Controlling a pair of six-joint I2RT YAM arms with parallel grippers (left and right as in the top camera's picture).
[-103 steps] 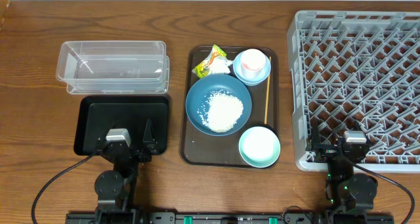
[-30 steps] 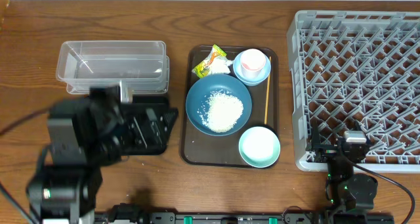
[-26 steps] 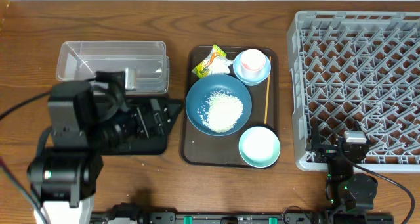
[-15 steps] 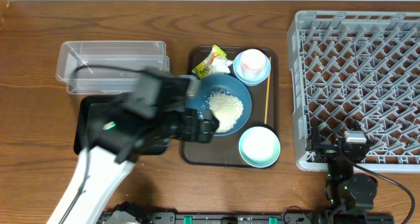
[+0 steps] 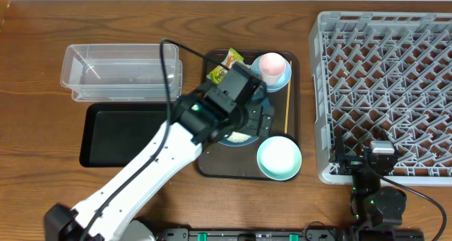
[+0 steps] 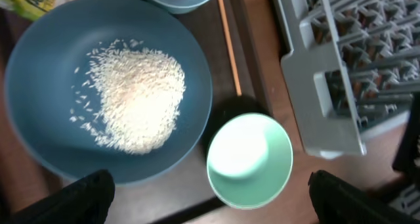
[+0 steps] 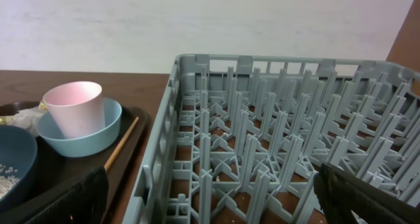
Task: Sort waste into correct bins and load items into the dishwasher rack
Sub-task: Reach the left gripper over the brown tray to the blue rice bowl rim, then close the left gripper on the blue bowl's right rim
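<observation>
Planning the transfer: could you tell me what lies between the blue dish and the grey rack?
The thin wooden stick on the brown tray, then some table: left wrist view.

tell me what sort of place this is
Probably a robot bench staged as a dish-clearing station: a wooden table, a grey dishwasher rack, and a blue dish of loose rice.

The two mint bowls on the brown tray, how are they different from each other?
The far bowl holds the pink cup; the near bowl is empty. The far bowl sits at the back right corner of the tray, the near bowl at its front right corner. The far bowl looks bluer, the near bowl greener. Both are small, round, upright and on the tray.
</observation>
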